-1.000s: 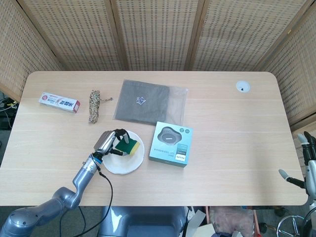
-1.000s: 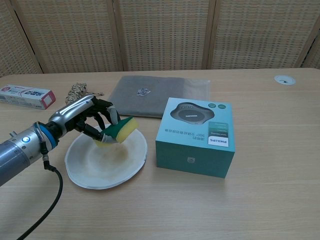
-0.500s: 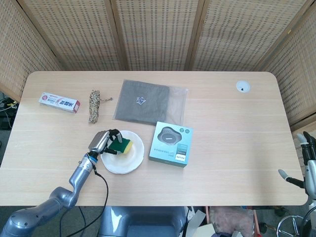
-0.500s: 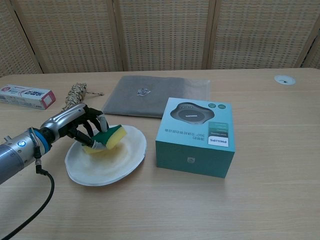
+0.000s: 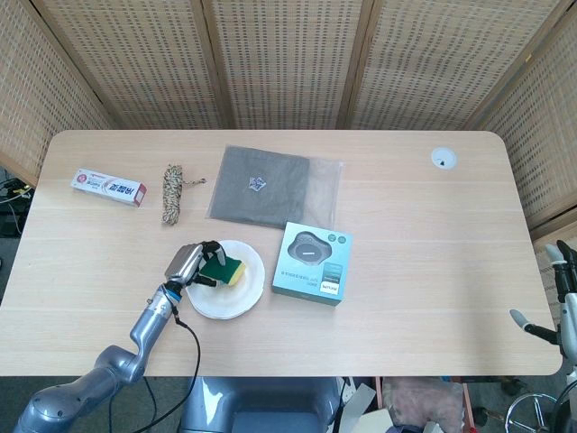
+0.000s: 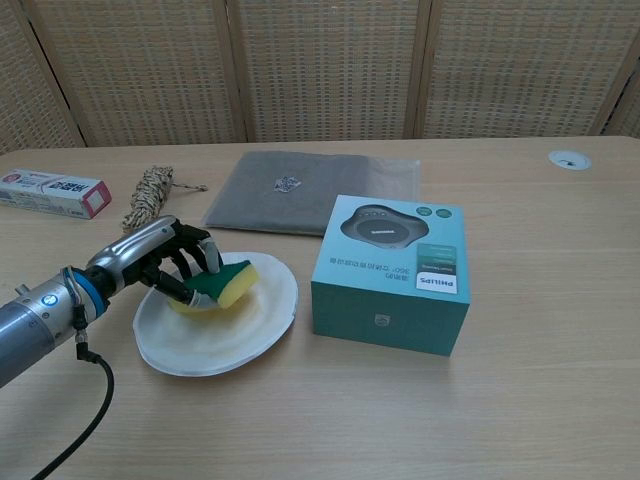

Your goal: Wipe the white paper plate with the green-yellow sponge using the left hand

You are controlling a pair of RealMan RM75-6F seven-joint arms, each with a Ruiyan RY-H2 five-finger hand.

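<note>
While the left hand (image 6: 165, 262) grips the green-yellow sponge (image 6: 226, 283), its fingers (image 6: 195, 258) curl over the sponge's top, white paper plate (image 6: 210, 340) directly beneath them. Teal Philips box (image 6: 392, 270) sits beyond the fingertips. Right hand (image 5: 563, 298) barely in view, finger state unreadable.

the teal cardboard box (image 6: 395, 276) beside the plate carries the brand "philips" and the figure "360°", both upside down in the chest view, while the print on the red-and-white toothpaste carton (image 6: 54, 192) is too small to read.

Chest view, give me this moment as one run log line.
left hand: holds green-yellow sponge | sponge: on white paper plate | right hand: at table edge, state unclear
</note>
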